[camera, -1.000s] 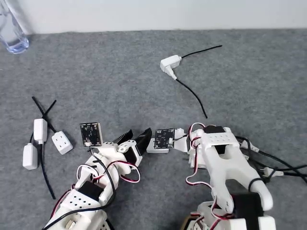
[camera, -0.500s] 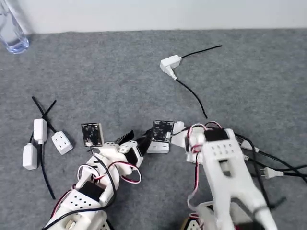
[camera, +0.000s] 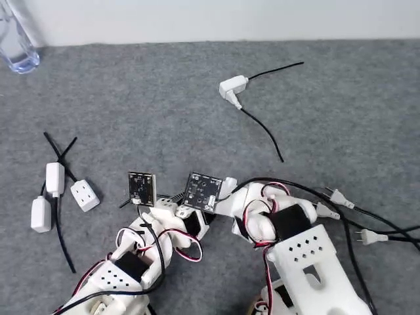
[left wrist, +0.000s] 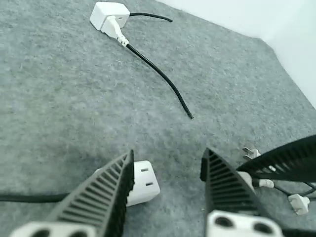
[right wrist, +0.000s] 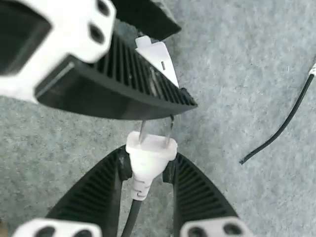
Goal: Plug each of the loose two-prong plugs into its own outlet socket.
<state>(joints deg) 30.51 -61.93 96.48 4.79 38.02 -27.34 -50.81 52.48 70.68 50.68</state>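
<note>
Both arms crowd the desk (camera: 151,98) at its 6 o'clock edge, and the grey surface runs on toward 12 o'clock. The left gripper (left wrist: 168,158) hangs low, fingers released, with a white socket (left wrist: 143,181) lying just beside one. The right gripper (right wrist: 146,159) grasps a white plug (right wrist: 148,148), its prongs pointing toward that socket.

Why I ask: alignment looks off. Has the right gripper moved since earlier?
Yes. The right gripper, holding a two-prong plug, shifted left in the high view: its wrist camera board now sits farther from the unmoved black cable.
</note>
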